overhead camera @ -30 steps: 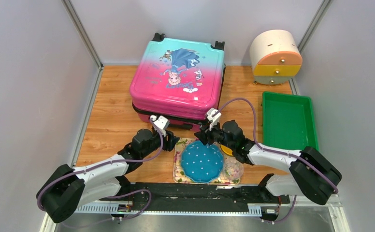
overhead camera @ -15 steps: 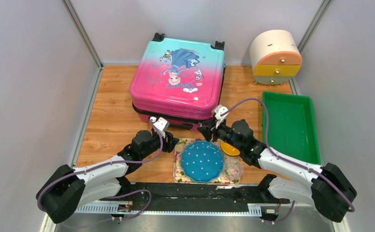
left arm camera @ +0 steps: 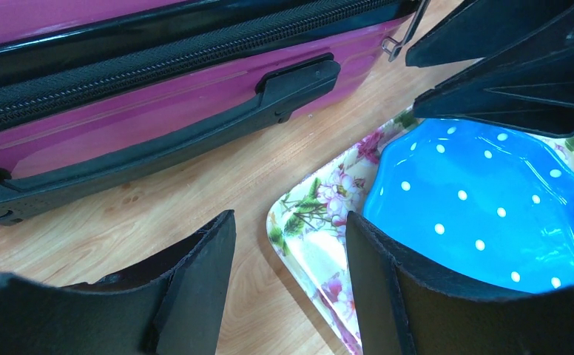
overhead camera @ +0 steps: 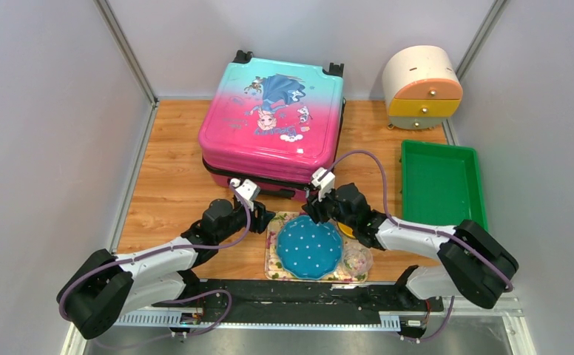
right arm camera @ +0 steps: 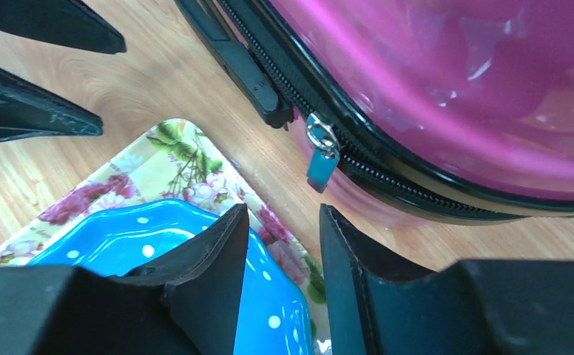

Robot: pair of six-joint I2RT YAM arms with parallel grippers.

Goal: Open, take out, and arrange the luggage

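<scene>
The luggage lies flat and zipped shut at the back middle of the table, its pink end towards me. My left gripper is open and empty, low over the far left corner of a floral tray, just in front of the luggage's black side handle. My right gripper is open and empty above the far edge of a blue dotted plate. In the right wrist view a silver zipper pull hangs from the luggage a little ahead of my right gripper.
The floral tray with the blue plate and a clear bowl sits at the near edge. A green plastic tray lies at the right. A round cream drawer cabinet stands at the back right. Grey walls enclose the table.
My right gripper swung right towards the luggage's front right corner, then came back left over the plate's far edge. The left arm has not moved.
</scene>
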